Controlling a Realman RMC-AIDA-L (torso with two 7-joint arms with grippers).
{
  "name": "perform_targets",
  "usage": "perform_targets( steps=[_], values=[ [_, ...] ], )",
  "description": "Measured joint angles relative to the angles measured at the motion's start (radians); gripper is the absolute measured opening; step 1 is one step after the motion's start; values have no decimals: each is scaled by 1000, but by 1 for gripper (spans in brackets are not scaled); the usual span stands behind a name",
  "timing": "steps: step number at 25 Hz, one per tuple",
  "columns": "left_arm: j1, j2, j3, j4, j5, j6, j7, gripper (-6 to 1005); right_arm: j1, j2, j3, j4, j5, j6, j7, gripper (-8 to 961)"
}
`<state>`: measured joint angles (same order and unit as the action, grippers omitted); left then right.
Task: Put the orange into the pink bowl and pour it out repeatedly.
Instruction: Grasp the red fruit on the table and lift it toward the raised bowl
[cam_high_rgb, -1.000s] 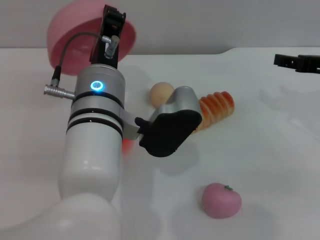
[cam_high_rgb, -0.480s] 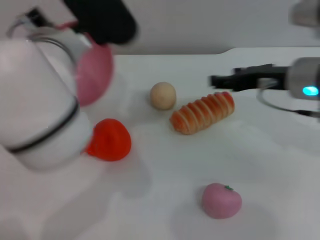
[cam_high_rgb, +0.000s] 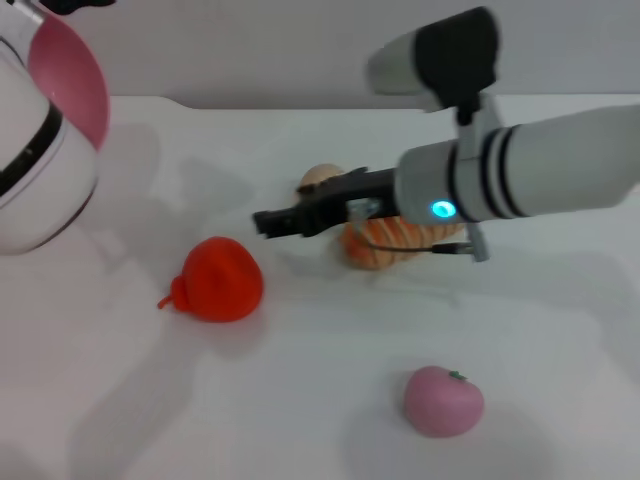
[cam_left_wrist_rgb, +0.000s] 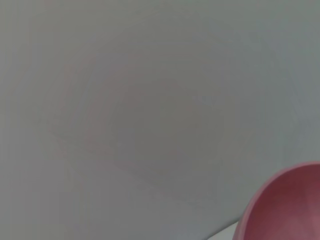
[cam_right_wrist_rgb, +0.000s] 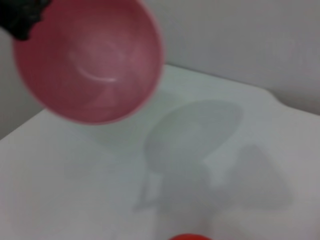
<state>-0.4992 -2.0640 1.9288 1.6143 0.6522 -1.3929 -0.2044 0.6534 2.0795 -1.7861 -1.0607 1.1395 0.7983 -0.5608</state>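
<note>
The orange (cam_high_rgb: 215, 281) lies on the white table, left of centre, with its stem pointing left; only a sliver of the orange (cam_right_wrist_rgb: 190, 236) shows in the right wrist view. The pink bowl (cam_high_rgb: 76, 84) hangs tipped in the air at the far left, held at its rim by my left gripper (cam_right_wrist_rgb: 23, 19). The bowl's inside (cam_right_wrist_rgb: 90, 57) is empty. Its edge (cam_left_wrist_rgb: 286, 206) fills a corner of the left wrist view. My right gripper (cam_high_rgb: 272, 221) hovers just right of and above the orange, not touching it.
A striped bread loaf (cam_high_rgb: 385, 245) lies partly hidden under the right arm, with a beige ball (cam_high_rgb: 318, 178) behind it. A small pink apple toy (cam_high_rgb: 443, 400) sits near the front. The table's back edge (cam_high_rgb: 250, 100) meets a grey wall.
The left arm has swung the bowl up and off to the left, uncovering the orange on the table. The right arm has come in from the right to just beside the orange.
</note>
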Motion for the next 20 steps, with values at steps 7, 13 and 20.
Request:
perform_targets(
  steps=[7, 13, 20],
  values=[
    [-14, -1, 8, -27, -5, 20, 2, 43, 72, 5, -41, 92, 46, -71, -9, 756],
    [-19, -2, 10, -30, -6, 27, 4, 43, 144, 8, -51, 215, 111, -119, -11, 756],
    [-25, -2, 13, -34, -3, 29, 8, 43, 203, 8, -57, 299, 211, -157, -25, 757]
  ],
)
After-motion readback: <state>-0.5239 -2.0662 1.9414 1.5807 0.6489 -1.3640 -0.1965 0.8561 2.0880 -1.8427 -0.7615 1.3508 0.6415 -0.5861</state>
